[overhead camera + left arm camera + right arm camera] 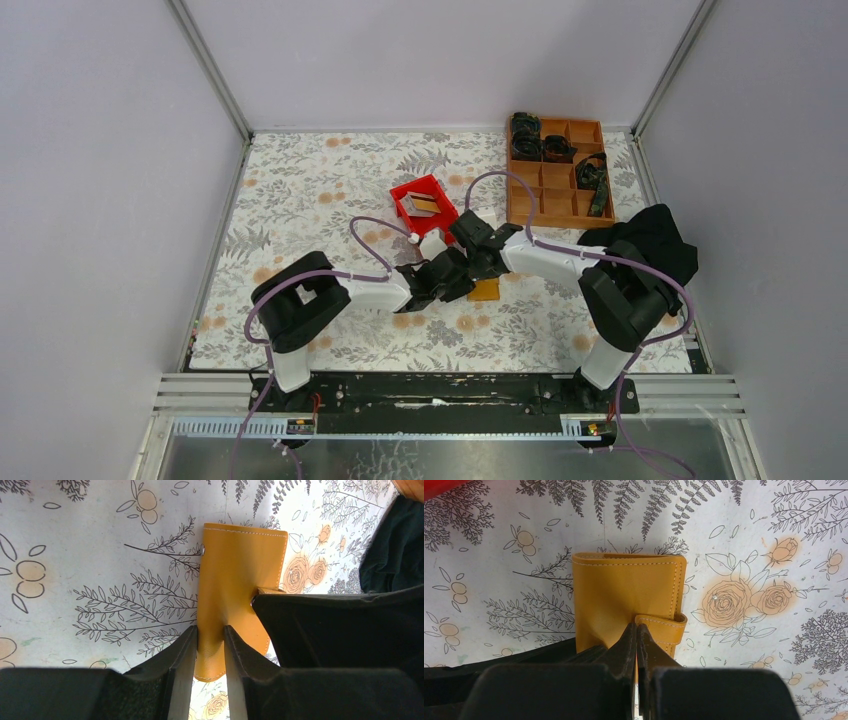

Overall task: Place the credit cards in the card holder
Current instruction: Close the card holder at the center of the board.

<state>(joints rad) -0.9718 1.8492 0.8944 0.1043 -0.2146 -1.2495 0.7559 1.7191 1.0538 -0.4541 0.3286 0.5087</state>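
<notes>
The card holder (242,575), a tan-orange stitched wallet, lies closed on the flowered cloth. My left gripper (210,642) is part open at its near edge, one finger on each side of the leather. My right gripper (637,630) is shut, its tips against the wallet (624,590) beside the clasp tab (664,627); whether it pinches the tab does not show. From above, both grippers (462,283) (483,268) meet over the wallet (487,291) at mid-table. Small flat greyish credit cards (423,204) lie in the red bin.
The red bin (404,191) sits just behind the grippers. An orange-brown compartment tray (556,206) with dark items stands at the back right. A black cloth (650,240) lies over the right arm's side. Metal frame rails edge the mat.
</notes>
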